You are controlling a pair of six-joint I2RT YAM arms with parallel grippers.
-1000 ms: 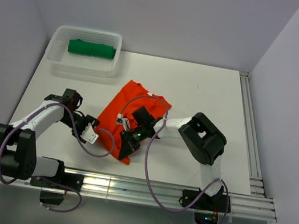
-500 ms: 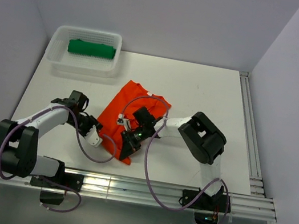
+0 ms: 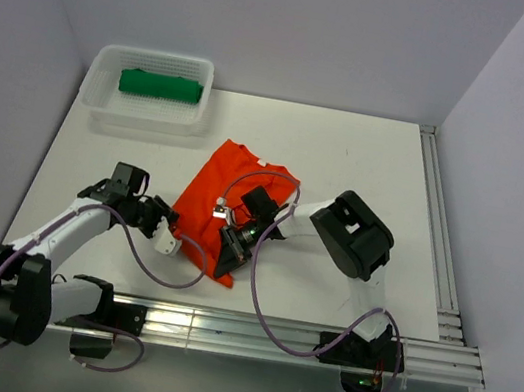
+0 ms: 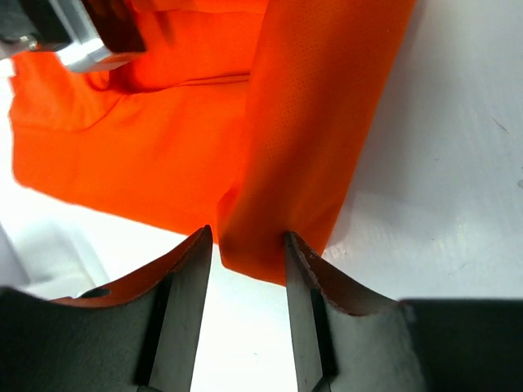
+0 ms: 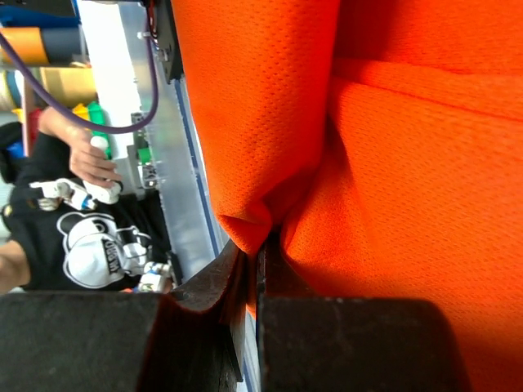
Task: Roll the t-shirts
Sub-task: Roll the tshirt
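Right gripper (image 5: 260,255) jaws pinch a fold of the bright orange-red cloth t-shirt (image 3: 228,185); left gripper (image 4: 248,245) jaws spread around its corner, apparently not yet gripping.

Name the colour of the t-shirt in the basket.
The t-shirt is green; top external view shows it best.

My left arm (image 3: 70,221) and right arm (image 3: 308,212) are white shells with bulky black joints, each trailing a looping purple cable (image 3: 253,291). I see dark wedge-shaped fingers (image 4: 184,310) on my left pincer (image 4: 245,245) and right pincer (image 5: 257,261).
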